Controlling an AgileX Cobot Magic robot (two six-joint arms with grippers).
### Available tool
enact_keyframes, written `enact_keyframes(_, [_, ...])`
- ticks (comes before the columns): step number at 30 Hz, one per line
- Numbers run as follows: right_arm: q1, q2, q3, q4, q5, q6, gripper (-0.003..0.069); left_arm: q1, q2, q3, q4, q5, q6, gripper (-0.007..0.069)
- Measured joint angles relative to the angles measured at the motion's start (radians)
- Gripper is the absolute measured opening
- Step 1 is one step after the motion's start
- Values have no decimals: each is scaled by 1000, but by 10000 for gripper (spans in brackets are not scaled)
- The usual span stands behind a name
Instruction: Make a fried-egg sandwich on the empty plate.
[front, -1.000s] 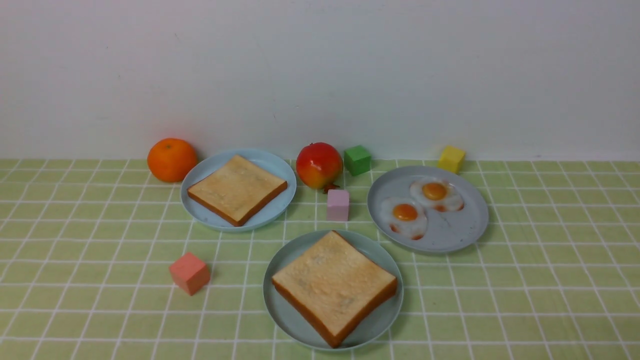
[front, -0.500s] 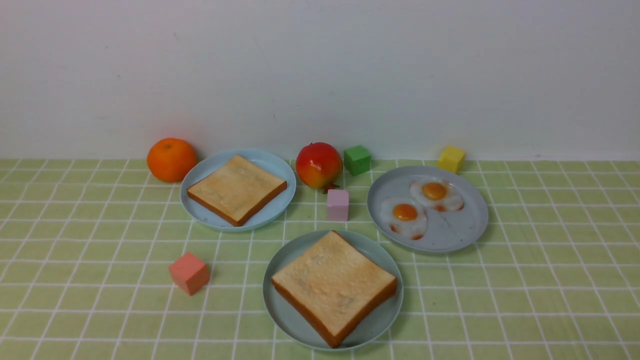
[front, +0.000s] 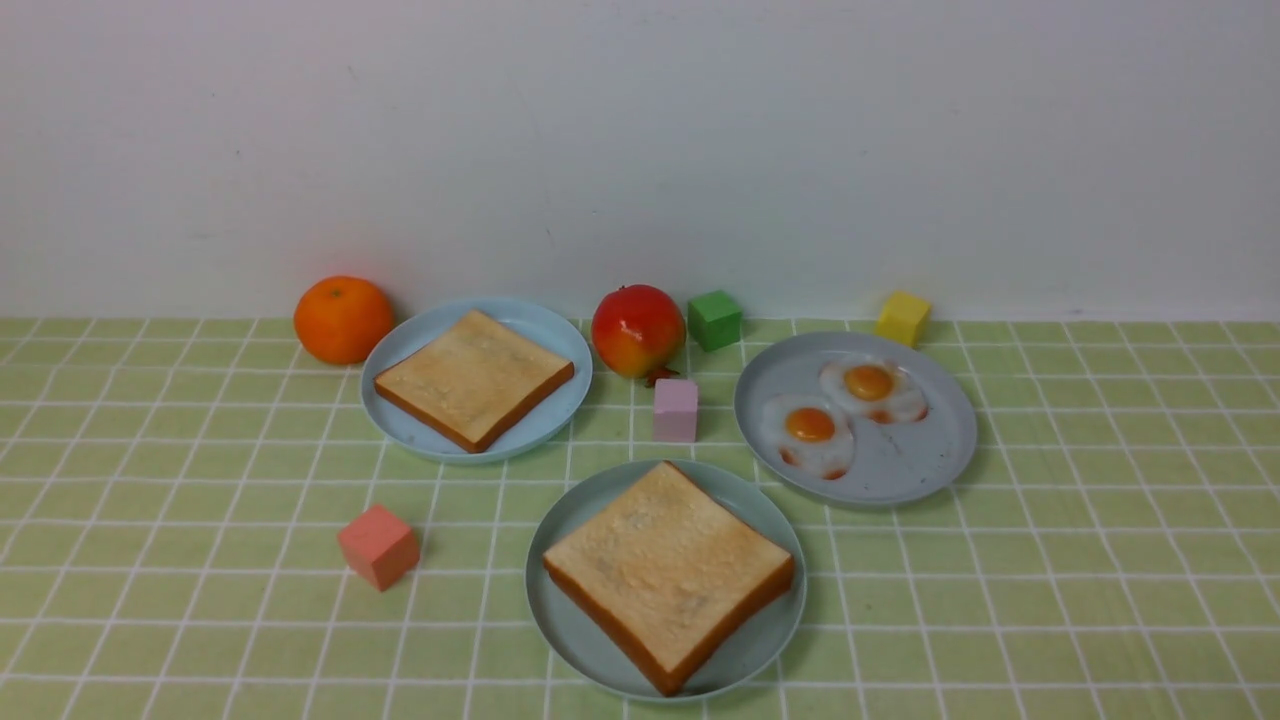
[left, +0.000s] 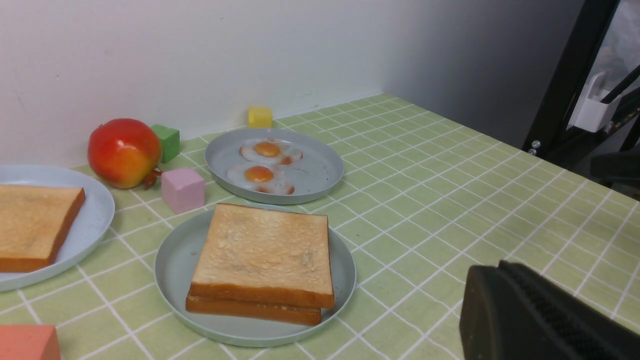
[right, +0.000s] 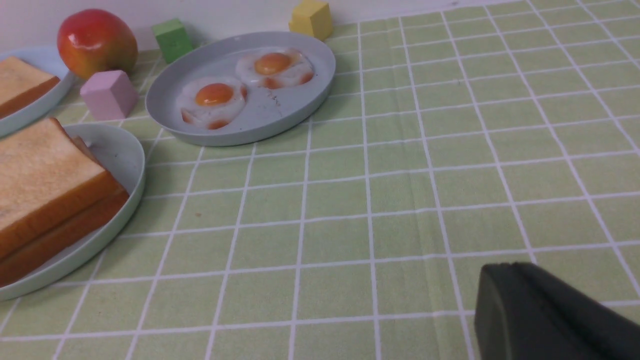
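Two toast slices lie stacked as a sandwich (front: 668, 570) on the pale aqua-green plate (front: 580, 505) at the front centre. The top slice (left: 262, 247) covers the lower one (left: 250, 309), and whatever is between them is hidden. Two fried eggs (front: 810, 430) (front: 870, 385) lie on the grey-blue plate (front: 900, 470) at the right. Another toast slice (front: 473, 378) lies on the sky-blue plate (front: 540, 320) at the left. Neither arm shows in the front view. My left gripper (left: 498, 264) is shut and empty above the cloth, away from the sandwich plate. My right gripper (right: 513, 265) is also shut and empty, over the cloth.
An orange (front: 343, 318), a red-yellow fruit (front: 638, 330), a green cube (front: 715, 319) and a yellow cube (front: 902, 317) stand along the back wall. A lilac cube (front: 676, 409) sits between the plates. A salmon cube (front: 378, 545) lies at the front left.
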Motion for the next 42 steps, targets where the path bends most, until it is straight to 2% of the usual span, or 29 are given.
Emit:
enact_keyframes(12, [0,0,0,0,0,0,-6,0,-1,0,2,-13,0,13])
enact_keyframes(15, [0,0,0,0,0,-1,-4,44,-18,0,26,-15,8,11])
enact_keyframes(16, [0,0,0,0,0,-1,-3,109,-38,0,30,-16,10,-1])
enact_keyframes(17, [0,0,0,0,0,-1,-3,109,-38,0,30,-16,10,-1])
enact_keyframes(18, [0,0,0,0,0,-1,-3,209,-68,2,30,-15,10,-13])
enact_keyframes(21, [0,0,0,0,0,-1,0,427,-144,21,30,2,10,-13])
enact_keyframes(22, [0,0,0,0,0,-1,0,442,-149,23,29,7,10,-13])
enact_keyframes(23, [0,0,0,0,0,-1,1,557,-186,49,25,27,4,-13])
enact_keyframes(26, [0,0,0,0,0,-1,4,710,-215,113,5,72,-18,-13])
enact_keyframes(28, [0,0,0,0,0,-1,6,796,-218,161,-20,164,-43,-13])
enact_keyframes(32, [0,0,0,0,0,-1,7,826,-218,174,-39,302,-66,-13])
enact_keyframes(42, [0,0,0,0,0,-1,12,829,-218,175,-55,322,-75,-13])
